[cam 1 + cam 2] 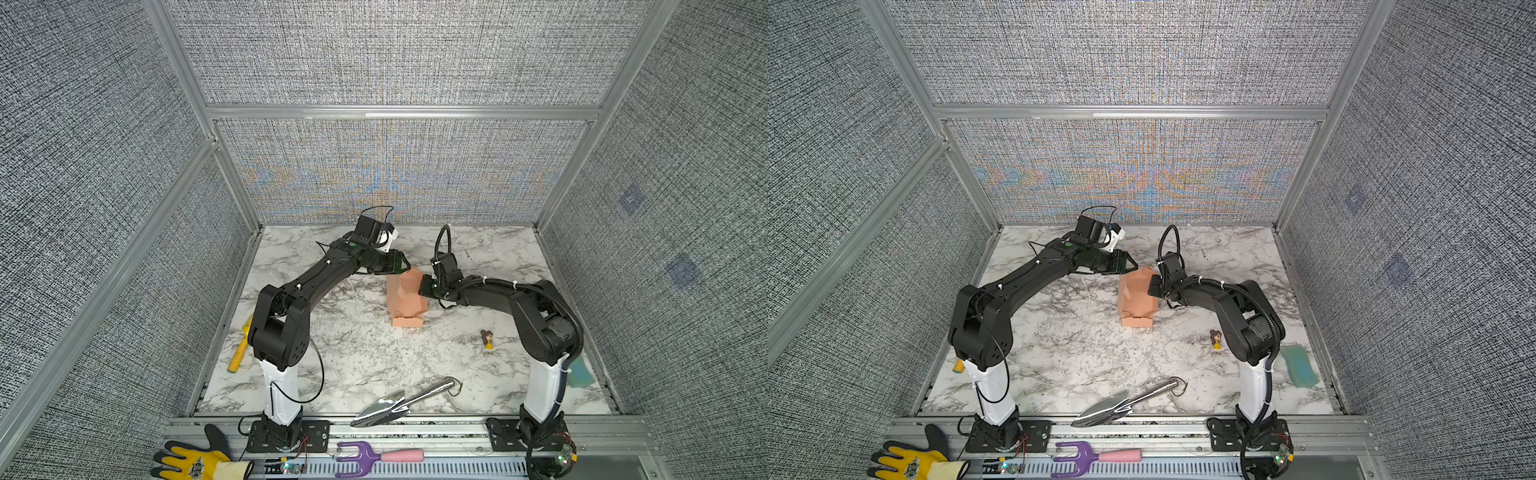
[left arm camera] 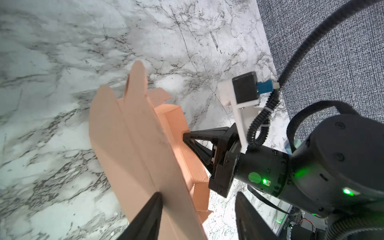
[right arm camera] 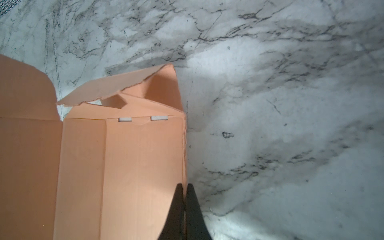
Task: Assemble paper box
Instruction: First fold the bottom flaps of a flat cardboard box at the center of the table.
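The salmon-pink paper box [image 1: 405, 297] [image 1: 1138, 297] stands partly folded in the middle of the marble table, its flaps loose. My right gripper [image 1: 422, 286] [image 3: 184, 187] is shut on the edge of one side wall [image 3: 145, 155]. The left wrist view also shows its fingertips [image 2: 187, 136] pinching that wall. My left gripper [image 1: 405, 266] [image 2: 198, 199] hovers at the box's far side, open. One of its fingers [image 2: 153, 207] lies against an outer panel [image 2: 135, 145], and the panel's edge runs between the jaws. The other finger is apart from the cardboard.
A silver trowel [image 1: 399, 403] lies near the front edge. A small doll [image 1: 487, 340] stands beside the right arm, and a green cloth [image 1: 1298, 365] lies further right. A yellow-handled tool [image 1: 240, 347] lies behind the left arm. A glove [image 1: 191, 461] and a purple fork [image 1: 374, 457] rest on the front rail.
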`<state>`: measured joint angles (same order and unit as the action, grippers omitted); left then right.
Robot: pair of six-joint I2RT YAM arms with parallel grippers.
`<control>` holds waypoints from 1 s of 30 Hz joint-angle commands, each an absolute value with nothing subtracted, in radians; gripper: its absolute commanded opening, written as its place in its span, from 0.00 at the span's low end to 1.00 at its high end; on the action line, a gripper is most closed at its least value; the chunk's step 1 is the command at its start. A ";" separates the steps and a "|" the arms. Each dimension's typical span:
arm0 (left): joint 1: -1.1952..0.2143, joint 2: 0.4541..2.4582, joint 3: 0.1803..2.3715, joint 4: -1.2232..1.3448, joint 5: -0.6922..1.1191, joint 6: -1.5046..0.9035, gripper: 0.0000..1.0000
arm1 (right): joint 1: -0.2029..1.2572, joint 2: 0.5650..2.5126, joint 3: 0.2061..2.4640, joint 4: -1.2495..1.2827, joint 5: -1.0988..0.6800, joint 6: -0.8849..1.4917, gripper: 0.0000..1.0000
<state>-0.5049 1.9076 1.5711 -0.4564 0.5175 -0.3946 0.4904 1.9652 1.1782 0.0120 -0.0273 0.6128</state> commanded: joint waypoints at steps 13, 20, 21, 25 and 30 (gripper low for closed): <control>-0.412 1.774 1.291 -0.126 0.704 -0.490 0.67 | 0.497 1.961 1.193 0.008 -0.021 0.606 0.01; -0.405 1.761 1.266 -0.039 0.765 -0.529 0.73 | 0.498 1.956 1.190 0.008 -0.021 0.605 0.02; -0.405 1.758 1.261 -0.024 0.770 -0.537 0.73 | 0.499 1.955 1.189 0.008 -0.020 0.605 0.01; -0.398 1.745 1.242 0.017 0.782 -0.571 0.72 | 0.499 1.950 1.184 0.008 -0.019 0.603 0.01; -0.381 1.732 1.213 0.058 0.787 -0.611 0.59 | 0.499 1.944 1.180 0.012 -0.019 0.603 0.02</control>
<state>-0.3874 1.7409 1.2209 0.0017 0.7666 -0.5835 0.4969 1.9526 1.1835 0.0048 -0.0257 0.6022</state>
